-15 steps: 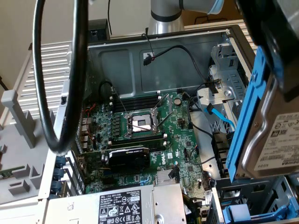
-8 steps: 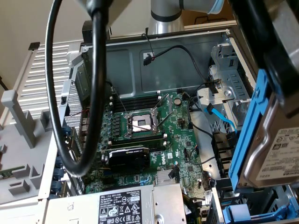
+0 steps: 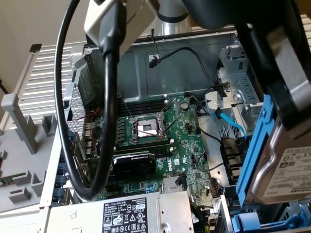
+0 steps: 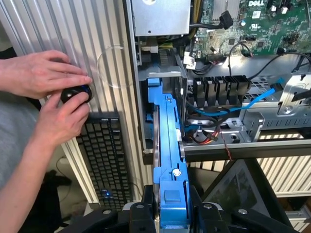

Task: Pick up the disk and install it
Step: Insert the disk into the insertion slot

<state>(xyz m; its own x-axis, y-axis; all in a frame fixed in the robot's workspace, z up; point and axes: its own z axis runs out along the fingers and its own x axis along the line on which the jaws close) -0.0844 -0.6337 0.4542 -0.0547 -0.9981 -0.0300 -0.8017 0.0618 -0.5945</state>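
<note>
my tool (image 4: pixel 171 209) gripped the disk (image 4: pixel 167 145) by its carrier | risk was snagging the blue cable (image 4: pixel 243 103) | or jamming skewed

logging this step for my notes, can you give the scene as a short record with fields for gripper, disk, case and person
gripper: gripper shut on the disk, clamped on its blue carrier
disk: at the exterior view's right, white label showing
install: cannot tell whether it sits in a bay
case: computer case open, motherboard and power supply exposed
person: hands hold a small black object beside a keyboard
</note>
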